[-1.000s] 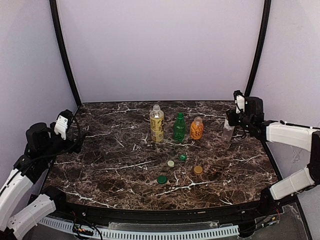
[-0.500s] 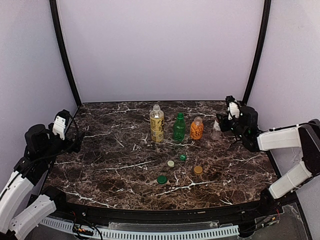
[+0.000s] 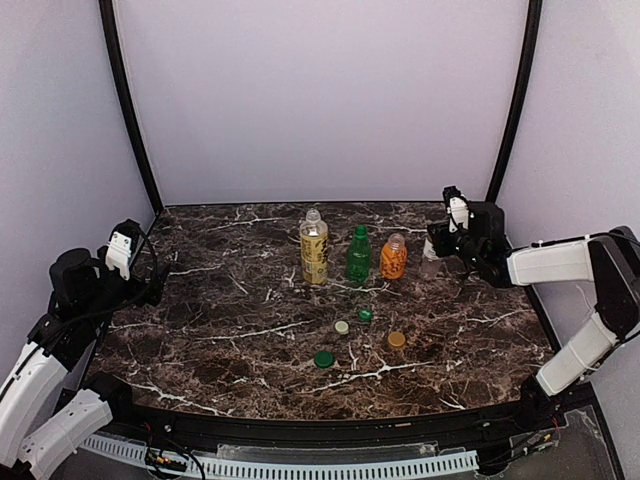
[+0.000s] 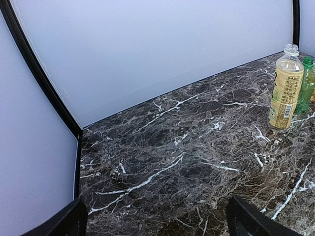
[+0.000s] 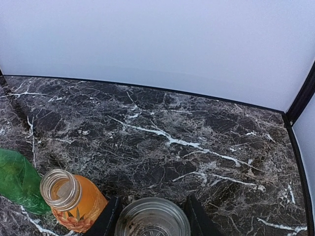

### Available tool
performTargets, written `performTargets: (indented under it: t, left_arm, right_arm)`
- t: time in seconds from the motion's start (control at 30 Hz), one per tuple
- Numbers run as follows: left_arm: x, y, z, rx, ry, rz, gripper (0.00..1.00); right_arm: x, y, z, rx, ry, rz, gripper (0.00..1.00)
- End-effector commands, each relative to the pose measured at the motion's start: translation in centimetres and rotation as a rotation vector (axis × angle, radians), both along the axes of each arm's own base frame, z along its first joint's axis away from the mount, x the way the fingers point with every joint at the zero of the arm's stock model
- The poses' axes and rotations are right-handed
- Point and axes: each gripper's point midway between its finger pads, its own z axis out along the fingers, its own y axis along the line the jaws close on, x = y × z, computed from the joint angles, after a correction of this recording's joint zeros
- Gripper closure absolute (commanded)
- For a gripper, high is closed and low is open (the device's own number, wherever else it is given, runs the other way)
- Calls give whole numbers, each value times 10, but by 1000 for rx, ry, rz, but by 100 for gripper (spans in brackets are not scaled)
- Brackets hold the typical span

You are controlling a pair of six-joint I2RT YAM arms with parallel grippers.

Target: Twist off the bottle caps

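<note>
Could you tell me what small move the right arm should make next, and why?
Probably lower the slim clear bottle beside the orange bottle and let go. Its mouth is uncapped, four loose caps lie on the table, and the right gripper grips it at the row's end.
</note>
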Motion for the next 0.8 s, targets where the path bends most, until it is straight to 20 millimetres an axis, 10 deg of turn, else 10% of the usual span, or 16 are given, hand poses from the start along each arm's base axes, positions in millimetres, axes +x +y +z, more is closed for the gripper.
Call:
performTargets:
  t: [0.0, 0.43, 0.77]
  left_arm:
    - [1, -2, 6, -5, -15, -15, 1]
    - [2, -5, 11, -9, -29, -29, 1]
    - [0, -10, 10, -18, -26, -57, 1]
  right_arm:
    - [5, 0, -7, -17, 91, -23, 74]
    - [7, -2, -6, -25, 88, -30, 66]
    - [5, -2, 2, -13, 90, -32, 2]
